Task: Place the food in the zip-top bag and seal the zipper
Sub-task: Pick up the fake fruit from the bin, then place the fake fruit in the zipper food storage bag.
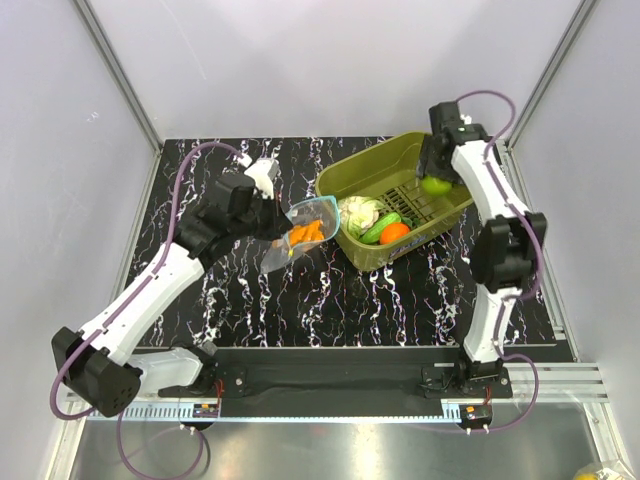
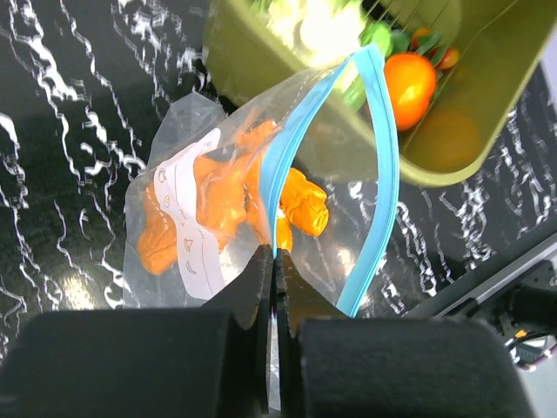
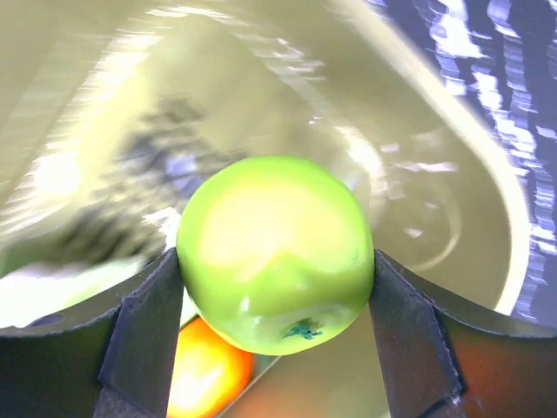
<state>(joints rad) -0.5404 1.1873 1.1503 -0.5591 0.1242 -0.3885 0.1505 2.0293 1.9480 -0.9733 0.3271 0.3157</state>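
Observation:
The clear zip-top bag hangs open just left of the tub, with orange carrot pieces inside. Its light-blue zipper runs in two strips around the open mouth. My left gripper is shut on the near strip of that mouth. Over the right part of the olive tub, my right gripper has the green apple between its fingers, both pads touching it. White cauliflower, a green cucumber and an orange round fruit lie in the tub. No garlic bulb shows.
The tub sits tilted at the back right of the black marbled table. Grey walls and metal frame posts close in the table's sides and back. The two arm bases stand on the rail at the near edge.

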